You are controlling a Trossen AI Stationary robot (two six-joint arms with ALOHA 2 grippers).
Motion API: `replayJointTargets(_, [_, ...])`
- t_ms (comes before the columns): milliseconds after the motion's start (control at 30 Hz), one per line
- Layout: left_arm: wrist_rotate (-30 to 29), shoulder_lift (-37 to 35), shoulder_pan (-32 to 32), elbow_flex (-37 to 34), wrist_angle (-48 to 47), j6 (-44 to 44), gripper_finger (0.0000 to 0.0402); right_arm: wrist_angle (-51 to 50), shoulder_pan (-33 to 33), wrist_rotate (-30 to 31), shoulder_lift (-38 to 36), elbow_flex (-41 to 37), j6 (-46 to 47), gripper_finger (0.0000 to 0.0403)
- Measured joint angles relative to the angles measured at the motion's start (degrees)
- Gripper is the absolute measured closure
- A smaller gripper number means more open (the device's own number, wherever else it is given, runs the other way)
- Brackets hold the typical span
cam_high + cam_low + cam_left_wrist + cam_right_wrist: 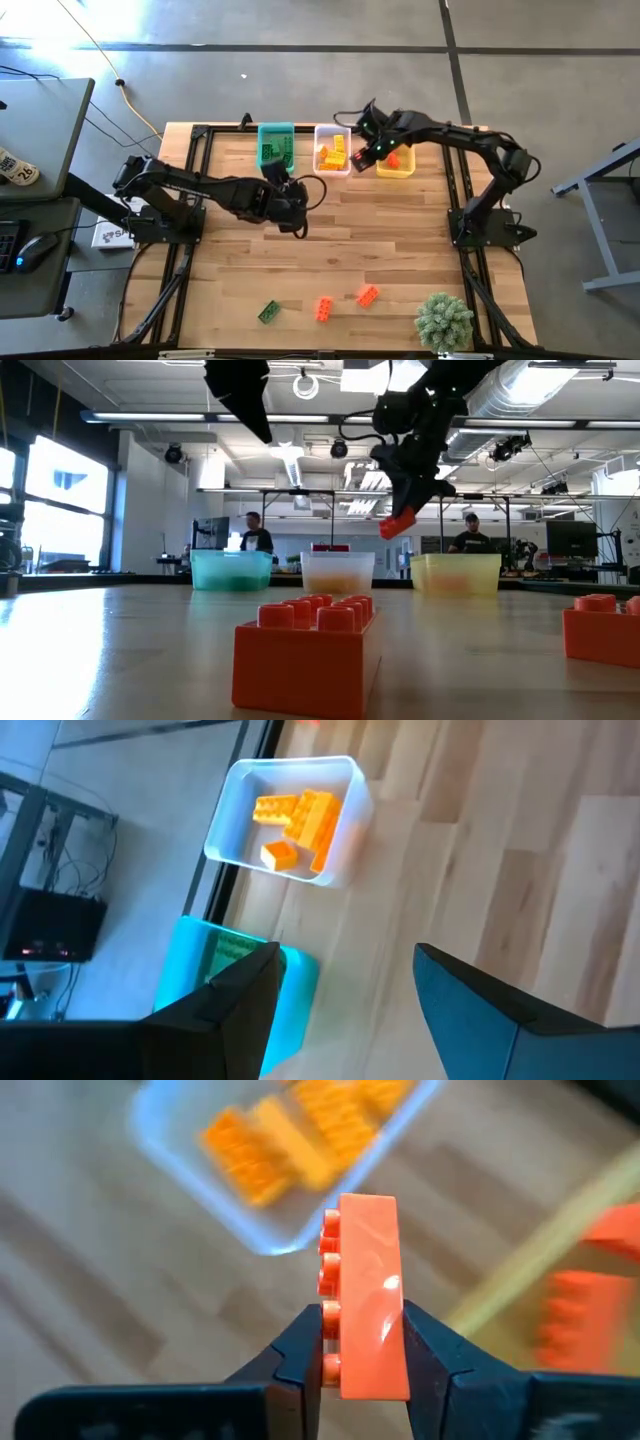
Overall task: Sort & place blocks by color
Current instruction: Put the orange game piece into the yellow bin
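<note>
My right gripper [374,152] hangs above the gap between the clear bin [333,150] and the yellow bin [397,165], shut on an orange-red brick [366,1295]. In the low view the brick [397,525] is well above the bins. My left gripper [288,198] is open and empty above the table, just near of the teal bin [276,145]. The teal bin holds green bricks. The clear bin [290,815] holds yellow bricks. The yellow bin holds two orange-red bricks [585,1295]. A green brick [269,312] and two orange-red bricks [324,309] [368,295] lie flat near the table's near edge. My right gripper pinches the orange-red brick near one end [368,1365] between its two fingers. One finger is on the studded top and the other on the opposite face. The fingers come from above, pointing down. The brick sticks out below them, tilted and lifted clear.
A fuzzy green plant [444,320] stands at the table's near right corner. The wooden table [400,240] is bare between the bins and the loose bricks. People [252,532] show in the room behind the table.
</note>
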Motion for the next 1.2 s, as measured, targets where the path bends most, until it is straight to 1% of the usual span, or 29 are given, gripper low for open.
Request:
replayJointTargets(167, [0.02, 0.00, 2.64, 0.00, 0.23, -0.94, 0.0186, -2.32, -5.26, 2.95, -0.21, 0.02, -3.44, 0.0322])
replayJointTargets(367, [0.04, 0.02, 5.72, 0.00, 0.33, -3.94, 0.0186, -6.36, -10.08, 9.88, -0.21, 0.02, -6.28, 0.0324])
replayJointTargets(600, [0.70, 0.02, 8.67, -0.02, 0.42, -5.42, 0.0186, -8.10, -11.91, 16.83, -0.18, 0.02, -10.71, 0.0324])
replayJointTargets(767, [3.34, 0.02, 10.76, -0.04, 0.48, -5.49, 0.0186, -7.08, -11.77, 17.09, 0.03, -1.72, -13.17, 0.0324])
replayJointTargets(967, [3.56, 0.04, 12.36, -0.04, 0.50, -5.46, 0.0186, -5.82, -11.75, 16.35, 0.06, -6.57, -13.88, 0.0321])
replayJointTargets(1067, [3.56, 0.04, 12.95, -0.04, 0.50, -5.33, 0.0186, -5.71, -11.68, 15.37, 0.08, -8.02, -14.00, 0.0302])
replayJointTargets(1200, [4.38, 0.05, 13.47, -0.04, 0.50, -3.63, 0.0186, -5.50, -11.37, 15.60, 0.10, -8.44, -14.00, 0.0261])
